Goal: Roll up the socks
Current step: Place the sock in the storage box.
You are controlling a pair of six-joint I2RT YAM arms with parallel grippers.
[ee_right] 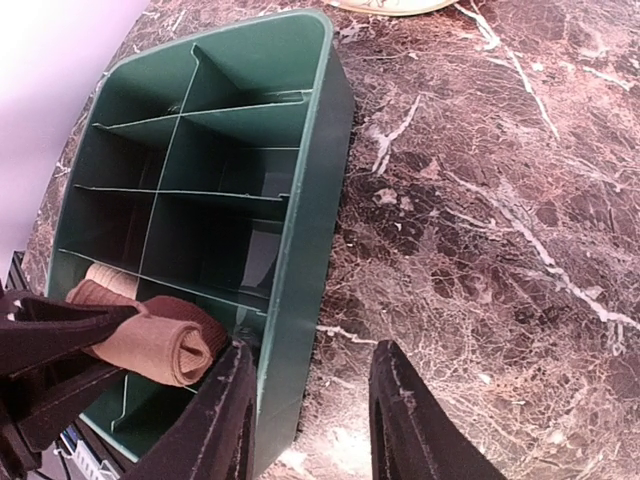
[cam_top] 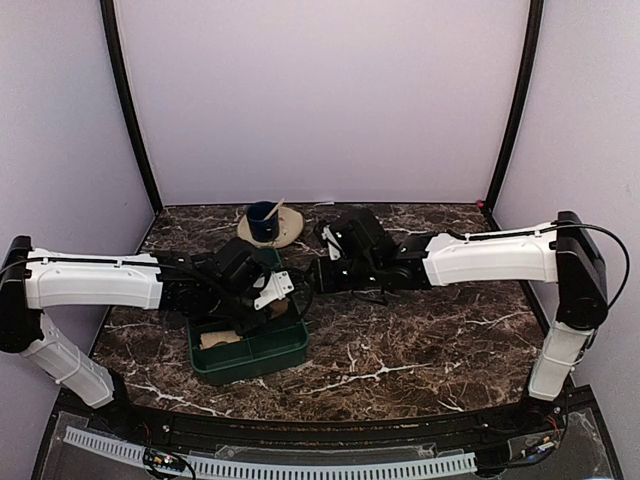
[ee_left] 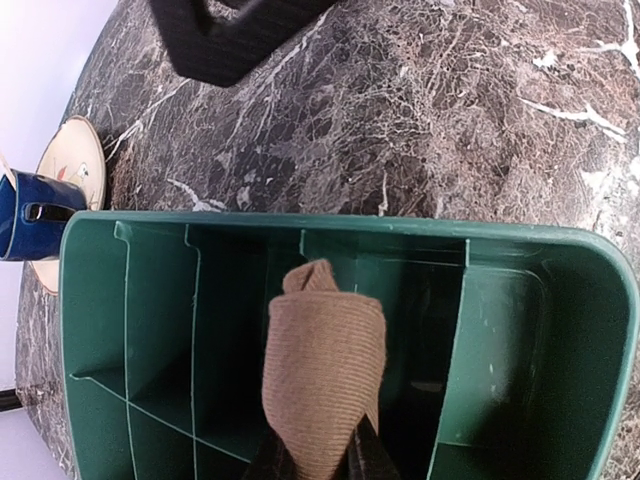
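Over the bin (ee_left: 300,222), left pincer (ee_left: 320,455) grips a rolled sock (ee_left: 325,385); right pincer (ee_right: 312,362) wide, empty. Stowing seems in hand: next, lower and release.

A dark marbled table (cam_top: 430,340) carries a green divided bin (cam_top: 250,362) left of centre. A beige saucer (cam_top: 292,226) sits near its far end.
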